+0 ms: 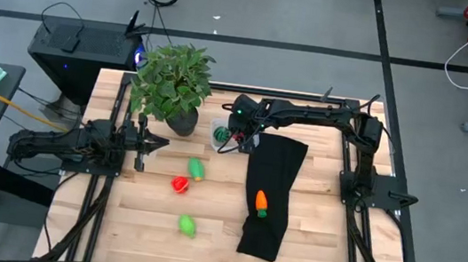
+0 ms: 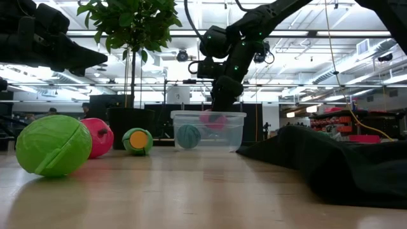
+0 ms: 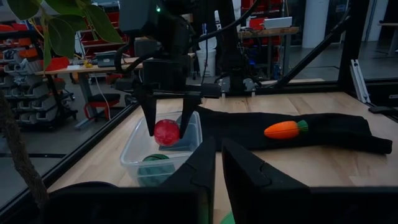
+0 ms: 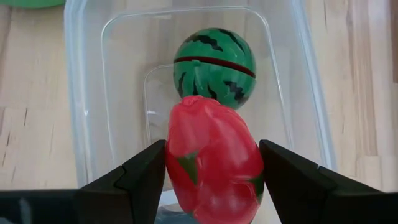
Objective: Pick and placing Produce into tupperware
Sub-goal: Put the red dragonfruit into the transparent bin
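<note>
A: Where is the right pincer (image 4: 211,168)?

B: It hangs over the clear tub (image 1: 220,135), at the far middle of the bench (image 1: 314,204), just right of the potted plant (image 1: 171,80). Its two fingers are closed on a red toy fruit (image 4: 214,160), one finger on each side, and the fruit is above the inside of the tub.

A: What lies in the tub?

B: A dark green striped ball like a watermelon (image 4: 214,61) rests on the bottom.

A: And the other pieces?

B: The orange carrot (image 1: 262,203) lies on a black cloth (image 1: 271,194) at the right. One green piece (image 1: 197,170) and one red piece (image 1: 180,184) lie in the middle, very near each other. Another green piece (image 1: 187,226) is nearer the front edge.

A: And the left pincer (image 1: 159,144)?

B: It waits at the left, near the plant pot, with its fingers almost closed and holding nothing.
</note>
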{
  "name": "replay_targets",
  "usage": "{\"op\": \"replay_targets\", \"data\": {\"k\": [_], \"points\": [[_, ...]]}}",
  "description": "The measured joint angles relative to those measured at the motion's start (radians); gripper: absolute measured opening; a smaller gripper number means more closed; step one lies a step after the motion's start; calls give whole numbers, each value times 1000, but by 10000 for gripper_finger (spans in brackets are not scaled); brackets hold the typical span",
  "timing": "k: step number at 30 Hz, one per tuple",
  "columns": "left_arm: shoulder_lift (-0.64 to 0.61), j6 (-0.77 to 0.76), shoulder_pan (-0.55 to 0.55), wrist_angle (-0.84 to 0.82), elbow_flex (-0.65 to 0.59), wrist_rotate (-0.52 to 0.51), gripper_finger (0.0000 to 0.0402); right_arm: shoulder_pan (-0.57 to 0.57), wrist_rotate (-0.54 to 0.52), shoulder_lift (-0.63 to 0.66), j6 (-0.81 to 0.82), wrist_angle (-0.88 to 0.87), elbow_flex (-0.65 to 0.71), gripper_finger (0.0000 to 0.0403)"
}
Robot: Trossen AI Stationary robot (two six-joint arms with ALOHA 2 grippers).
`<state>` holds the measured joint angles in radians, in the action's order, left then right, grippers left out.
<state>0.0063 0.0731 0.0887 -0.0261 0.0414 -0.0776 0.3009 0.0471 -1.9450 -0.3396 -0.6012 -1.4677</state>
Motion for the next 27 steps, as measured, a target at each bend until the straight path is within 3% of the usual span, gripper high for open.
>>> {"op": "replay_targets", "data": {"k": [27], "points": [[0, 1, 0, 0, 0, 0, 31, 10, 15, -25, 42, 10, 0, 253]]}}
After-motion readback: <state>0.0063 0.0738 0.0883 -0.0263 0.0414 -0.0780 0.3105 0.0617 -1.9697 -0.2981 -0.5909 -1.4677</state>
